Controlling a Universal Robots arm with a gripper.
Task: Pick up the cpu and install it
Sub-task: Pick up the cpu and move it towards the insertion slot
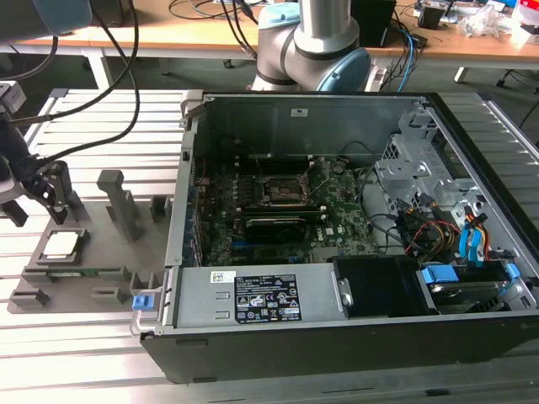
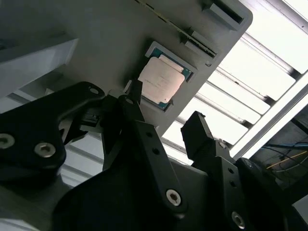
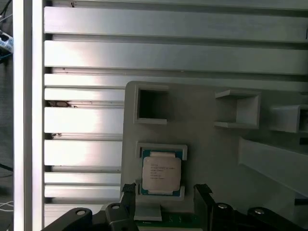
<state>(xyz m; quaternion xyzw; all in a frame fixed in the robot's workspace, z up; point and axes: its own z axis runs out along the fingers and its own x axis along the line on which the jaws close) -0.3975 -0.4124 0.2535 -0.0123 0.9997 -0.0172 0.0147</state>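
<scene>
The cpu [image 1: 62, 245] is a small flat square chip with a silvery top. It lies in a shallow square seat on the grey holder plate [image 1: 101, 252] at the exterior view's left, outside the computer case. My gripper [image 1: 38, 200] hangs just above and behind it, open. In both wrist views the cpu [image 2: 161, 79] [image 3: 161, 172] lies flat in its seat, with the gripper [image 2: 165, 108] [image 3: 164, 189] straddling its near edge. The black fingers [image 3: 202, 192] stand apart, with nothing held between them.
The open computer case [image 1: 189, 168] lies at the exterior view's right. Inside are the motherboard's black socket frame [image 1: 286, 192], a long black card [image 1: 274, 225] and bundled cables [image 1: 429, 227]. Upright grey posts [image 1: 118, 198] rise from the holder plate. The table is slatted aluminium [image 1: 84, 362].
</scene>
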